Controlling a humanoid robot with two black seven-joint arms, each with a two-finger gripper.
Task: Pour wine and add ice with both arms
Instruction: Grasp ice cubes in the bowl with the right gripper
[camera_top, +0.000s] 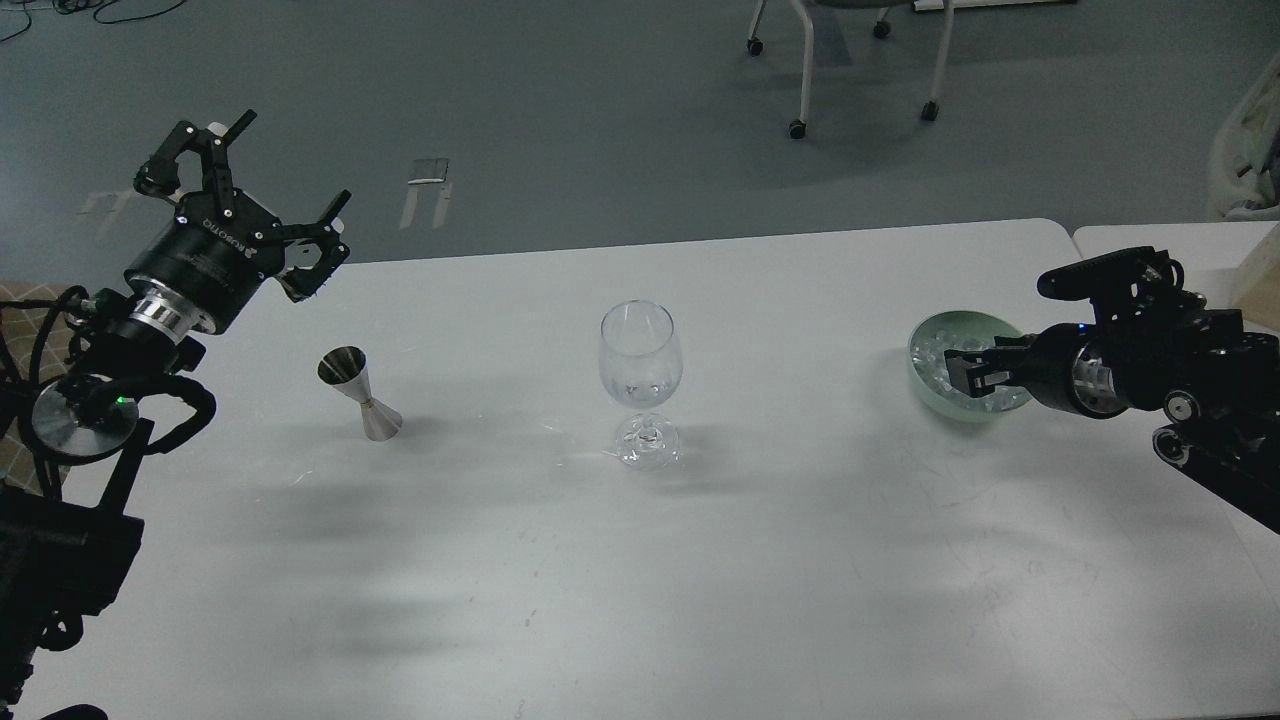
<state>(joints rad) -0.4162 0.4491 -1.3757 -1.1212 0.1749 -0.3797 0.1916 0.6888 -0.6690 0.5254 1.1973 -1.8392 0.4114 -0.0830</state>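
Black left gripper (268, 196), marked ROBOTIQ, spread wide above the jigger (360, 393). Right gripper (968, 374) in the ice (938, 352) bowl (925, 392); fingers' state unclear. Glass (640, 380) stands mid-table (640, 580).

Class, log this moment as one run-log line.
left claw open, raised | right claw in ice bowl | jigger, wine glass upright

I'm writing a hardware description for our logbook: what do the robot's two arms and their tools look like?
Both arms are black. The left tool has two spread, open-linkage fingers on a round black body with white lettering, behind it a silver ring, looped black cables, and a small green light lower down. The right tool is dark and blocky, with a silver ring, a tiny blue light and a bulky black housing above.
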